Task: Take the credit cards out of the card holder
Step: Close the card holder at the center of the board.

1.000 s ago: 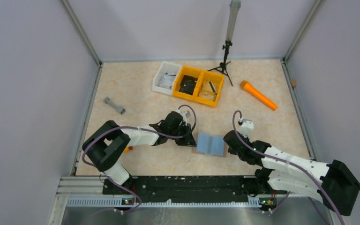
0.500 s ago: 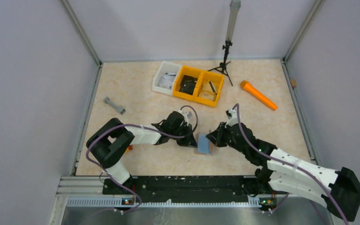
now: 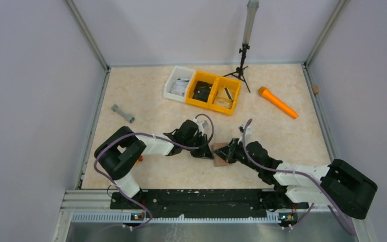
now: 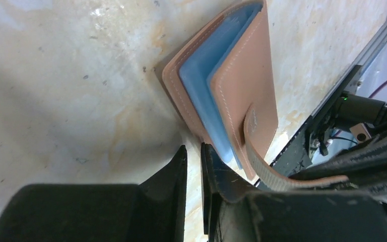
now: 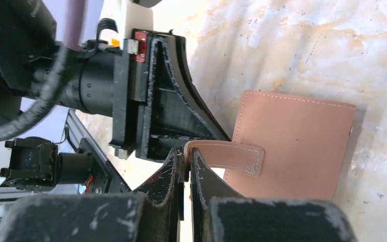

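Note:
The card holder (image 3: 220,153) lies on the table between the two grippers, folded almost closed with its reddish-brown outside up. In the left wrist view the holder (image 4: 242,85) shows pale blue inner layers at its open edge. No credit cards are visible. My right gripper (image 3: 230,151) is shut on the holder's tab (image 5: 232,154), the strap curving into the gripper (image 5: 187,154). My left gripper (image 3: 206,151) sits at the holder's left edge. Its jaws (image 4: 194,151) are nearly closed with only table showing between them.
Two yellow bins (image 3: 215,92) and a white bin (image 3: 178,83) stand at the back. A black tripod (image 3: 242,65) is behind them. An orange tool (image 3: 278,102) lies at the back right and a grey dumbbell-shaped piece (image 3: 123,113) at the left.
The holder lay open flat with its blue inside up. My right gripper swung leftward with the tab, folding the right flap over. The left arm barely moved.

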### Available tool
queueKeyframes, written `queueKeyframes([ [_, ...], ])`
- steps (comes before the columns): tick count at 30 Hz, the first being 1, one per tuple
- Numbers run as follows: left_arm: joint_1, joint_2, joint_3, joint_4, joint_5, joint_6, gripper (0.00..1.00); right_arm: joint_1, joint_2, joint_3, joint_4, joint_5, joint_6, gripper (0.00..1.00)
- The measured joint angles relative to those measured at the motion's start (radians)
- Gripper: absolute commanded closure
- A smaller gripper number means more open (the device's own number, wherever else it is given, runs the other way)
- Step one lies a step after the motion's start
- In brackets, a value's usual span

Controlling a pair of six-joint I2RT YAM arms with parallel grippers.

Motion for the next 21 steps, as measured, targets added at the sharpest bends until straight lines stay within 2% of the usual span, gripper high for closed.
queueKeyframes([
  [5, 0.000, -0.054, 0.000, -0.080, -0.043, 0.033, 0.78, -0.003, 0.101, -0.070, 0.198, 0.008, 0.027, 1.00],
  [13, 0.000, -0.237, -0.047, -0.207, -0.101, 0.064, 0.75, -0.018, 0.402, -0.082, 0.536, -0.025, 0.094, 0.99],
  [15, 0.000, -0.310, -0.068, -0.259, -0.122, 0.068, 0.74, -0.038, 0.515, -0.085, 0.655, -0.050, 0.134, 0.94],
  [18, 0.000, -0.397, -0.077, -0.327, -0.155, 0.073, 0.73, -0.083, 0.722, -0.083, 0.818, -0.104, 0.213, 0.77],
  [21, 0.001, -0.474, -0.077, -0.381, -0.189, 0.081, 0.72, -0.117, 0.868, -0.045, 0.969, -0.185, 0.309, 0.41],
])
